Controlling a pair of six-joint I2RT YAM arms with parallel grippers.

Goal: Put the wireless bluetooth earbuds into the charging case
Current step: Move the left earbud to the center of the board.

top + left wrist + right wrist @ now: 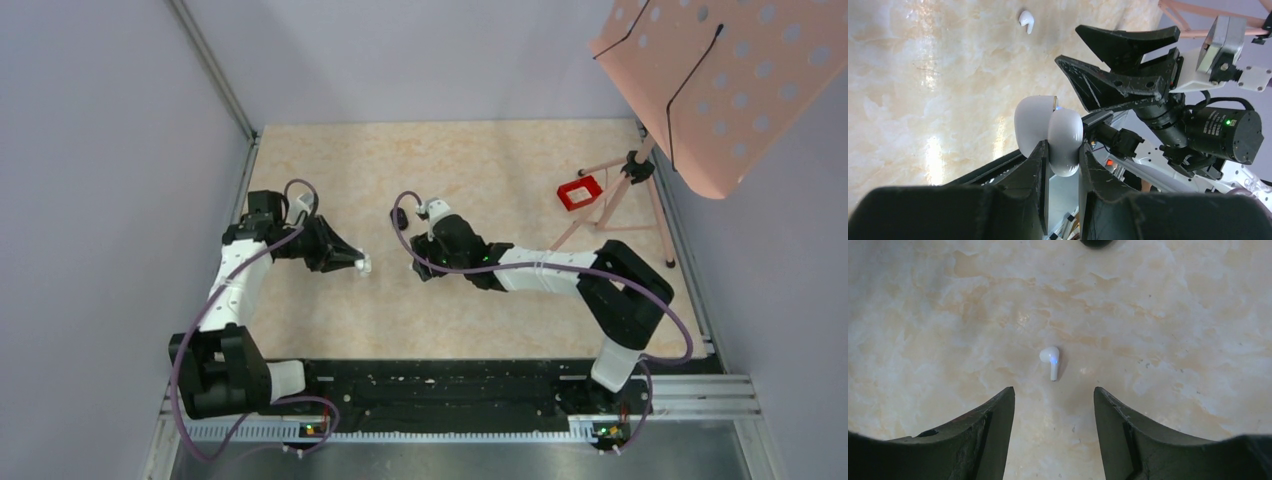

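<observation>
L gripper (1063,150) clamped tight on white charging case (1048,130), lid looks ajar; R gripper (1053,395) near the case, jaws spread wide, holding nothing; white stemmed earbud (1050,361) lies flat on table (1173,330) a bit beyond the case, under R gripper's gap, untouched, blue light showing.

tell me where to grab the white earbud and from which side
Probably best to pinch the earbud across its rounded head, coming down from above with the right gripper. It lies flat, stem pointing back between the open jaws, so they'd close on its long sides.
</observation>
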